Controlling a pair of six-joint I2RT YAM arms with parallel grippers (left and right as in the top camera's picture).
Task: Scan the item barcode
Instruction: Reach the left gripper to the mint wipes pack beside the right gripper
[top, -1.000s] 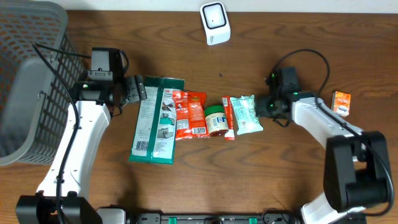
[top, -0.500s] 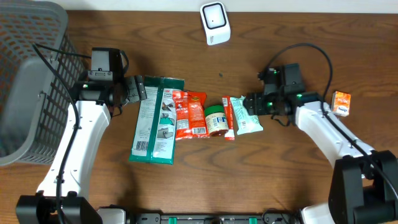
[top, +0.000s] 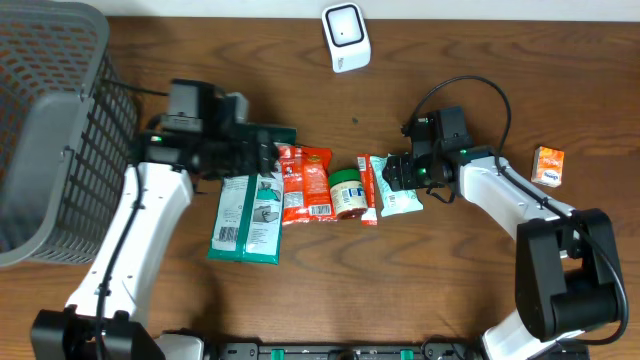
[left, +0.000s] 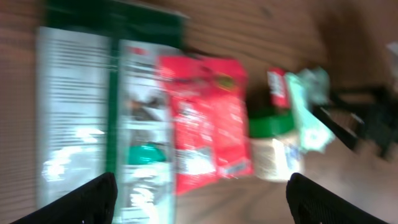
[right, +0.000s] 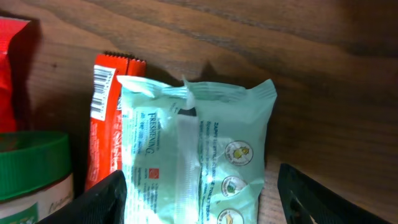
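A row of items lies mid-table: a large green-and-white package, a red packet, a green-lidded jar, a thin red bar and a mint-green wipes pack. The white scanner stands at the back edge. My left gripper hovers open over the top of the green package, with nothing between its fingers; that view is blurred. My right gripper is open above the wipes pack, one finger on each side of it. I cannot tell whether they touch it.
A grey mesh basket fills the left end of the table. A small orange box lies alone at the far right. Cables loop over both arms.
My left gripper has swung right, from beside the green package to above its top. My right gripper has slid left onto the wipes pack and its jaws have widened.
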